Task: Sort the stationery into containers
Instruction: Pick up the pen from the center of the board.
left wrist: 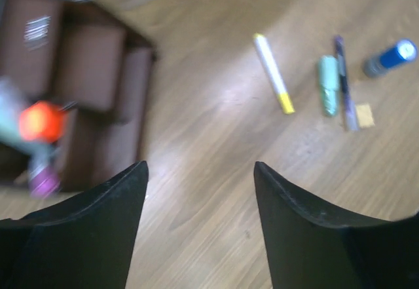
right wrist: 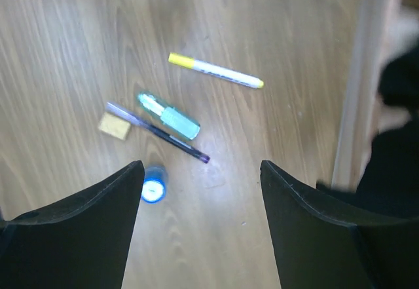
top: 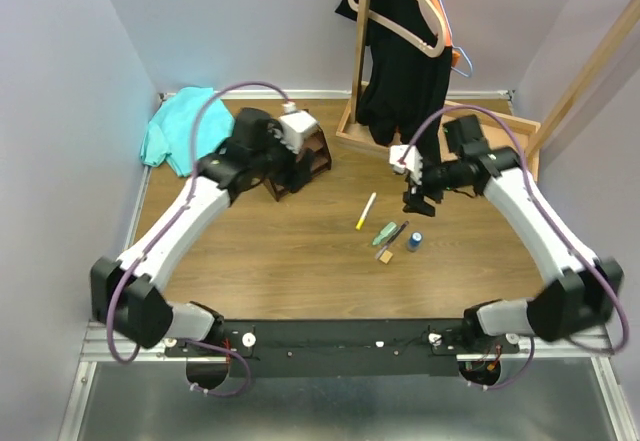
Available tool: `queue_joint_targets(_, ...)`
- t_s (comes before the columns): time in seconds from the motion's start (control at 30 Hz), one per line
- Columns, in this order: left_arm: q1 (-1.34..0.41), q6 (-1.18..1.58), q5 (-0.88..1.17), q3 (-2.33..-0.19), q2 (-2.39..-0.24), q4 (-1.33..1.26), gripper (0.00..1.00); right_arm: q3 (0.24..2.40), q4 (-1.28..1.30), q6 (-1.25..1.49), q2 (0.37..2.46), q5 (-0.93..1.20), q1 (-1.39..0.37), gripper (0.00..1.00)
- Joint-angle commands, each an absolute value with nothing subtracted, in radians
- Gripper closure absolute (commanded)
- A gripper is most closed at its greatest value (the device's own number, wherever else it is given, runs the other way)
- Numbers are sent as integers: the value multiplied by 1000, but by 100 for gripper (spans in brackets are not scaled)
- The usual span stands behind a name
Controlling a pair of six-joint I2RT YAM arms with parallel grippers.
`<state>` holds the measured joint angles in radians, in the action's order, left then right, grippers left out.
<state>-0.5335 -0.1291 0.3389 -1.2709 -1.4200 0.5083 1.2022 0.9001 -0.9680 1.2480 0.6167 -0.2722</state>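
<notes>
Two markers [left wrist: 40, 120] sat in the organizer [left wrist: 91, 59], five things [top: 384, 232] lay off to its right, and the left gripper [left wrist: 200, 168] and right gripper [right wrist: 201, 164] were spread wide, empty.

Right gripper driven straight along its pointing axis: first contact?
Likely bare tabletop. The right gripper is open; the blue cylinder and thin pen sit just off-line. Depth unclear.

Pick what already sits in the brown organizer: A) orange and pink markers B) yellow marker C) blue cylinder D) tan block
A: the left wrist view shows the orange marker and pink marker, blurred, inside the organizer.
</notes>
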Motion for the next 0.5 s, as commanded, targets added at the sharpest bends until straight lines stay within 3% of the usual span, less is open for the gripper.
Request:
queue_joint_targets(0.0, -358, -51, 359, -1183, -1284, 529, 24, 1348, 1097, -1396, 1478, 612, -389, 21)
queue_joint_targets(0.27, -105, -71, 325, -1092, -1094, 523, 23, 1494, 1128, -1655, 1798, 433, -607, 28)
queue_joint_targets(0.4, -11, -57, 322, -1068, -1026, 526, 22, 1493, 1121, -1739, 1893, 377, -630, 30)
queue_joint_targets(0.47, 18, -57, 321, -1048, -990, 529, 22, 1502, 1138, -1782, 1920, 336, -629, 35)
